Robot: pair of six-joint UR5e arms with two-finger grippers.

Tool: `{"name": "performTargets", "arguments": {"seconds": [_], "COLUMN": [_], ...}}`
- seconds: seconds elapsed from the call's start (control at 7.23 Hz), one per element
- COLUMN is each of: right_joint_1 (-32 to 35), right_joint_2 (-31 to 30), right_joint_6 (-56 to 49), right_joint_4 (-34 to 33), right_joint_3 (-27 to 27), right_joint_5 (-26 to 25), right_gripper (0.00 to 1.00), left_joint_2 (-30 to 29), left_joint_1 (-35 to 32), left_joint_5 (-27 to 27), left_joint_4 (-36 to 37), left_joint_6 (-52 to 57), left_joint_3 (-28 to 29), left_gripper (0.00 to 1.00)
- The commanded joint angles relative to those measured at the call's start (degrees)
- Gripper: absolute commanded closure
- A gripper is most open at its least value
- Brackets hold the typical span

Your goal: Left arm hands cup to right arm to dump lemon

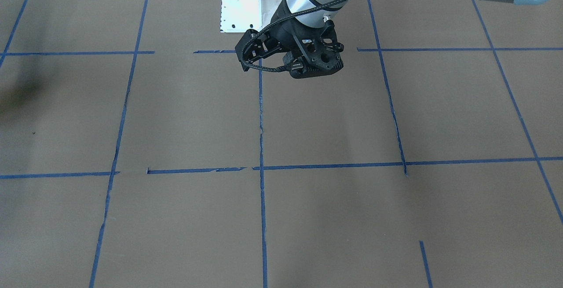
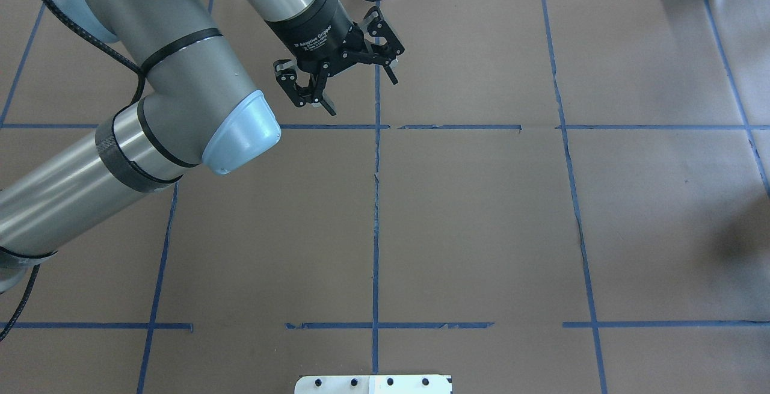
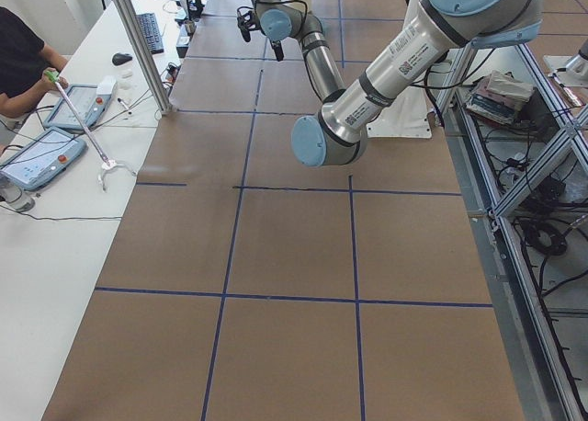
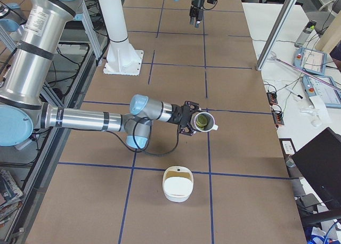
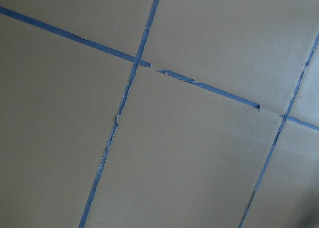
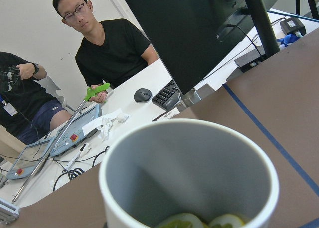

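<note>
cup [image 6: 189, 163] at jaws of right arm [image 4: 85, 119], lemon [image 6: 199, 221] inside

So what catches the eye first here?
The white cup with lemon pieces in it, at the tip of the right arm, close to a white bowl on the brown table. Far along the table, the left arm hangs above it, jaws open and empty.

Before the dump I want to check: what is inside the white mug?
Yellow-green lemon pieces lie low inside the mug; its grey wall shows above them. The bottom under them is covered.
</note>
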Motion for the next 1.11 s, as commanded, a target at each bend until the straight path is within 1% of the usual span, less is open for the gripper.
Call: {"name": "performTargets", "arguments": {"seconds": [0.0, 0.14, 0.28, 0.41, 0.55, 0.69, 0.83, 0.97], "right_joint_1": [3.8, 3.8, 3.7, 3.7, 3.8, 3.7, 3.8, 3.8], "right_joint_2": [-0.1, 0.2, 1.5, 2.5, 2.5, 3.7, 4.5, 4.5], "right_joint_6": [16.9, 22.2, 30.1, 37.1, 42.2, 48.9, 57.0, 64.1], "right_joint_4": [13.5, 20.9, 24.4, 24.7, 28.3, 35.6, 39.8, 41.8], "right_joint_3": [-10.7, -17.1, -20.0, -20.8, -23.5, -28.4, -31.6, -32.0], "right_joint_5": [3.6, 3.5, 3.5, 3.5, 3.5, 3.3, 2.9, 2.9], "right_gripper": [0.83, 0.83, 0.83, 0.83, 0.82, 0.82, 0.8, 0.76], "left_joint_2": [-0.1, 0.0, 0.0, 0.0, 0.0, 0.0, 0.0, 0.0], "left_joint_1": [0.1, 0.1, 0.1, 0.1, 0.1, 0.0, 0.0, 0.0], "left_joint_5": [0.0, 0.0, 0.1, 0.1, 0.5, 0.5, 0.5, 0.5], "left_joint_4": [-0.1, -0.1, -0.1, 0.0, 0.0, 0.0, 0.0, 0.0], "left_joint_6": [-0.6, -0.6, -0.6, -0.7, -0.7, -0.7, -0.7, -0.7], "left_joint_3": [0.0, 0.0, -0.4, -0.7, -0.7, -1.1, -1.1, -1.1], "left_gripper": [0.0, 0.0, 0.0, 0.0, 0.0, 0.0, 0.0, 0.0]}}
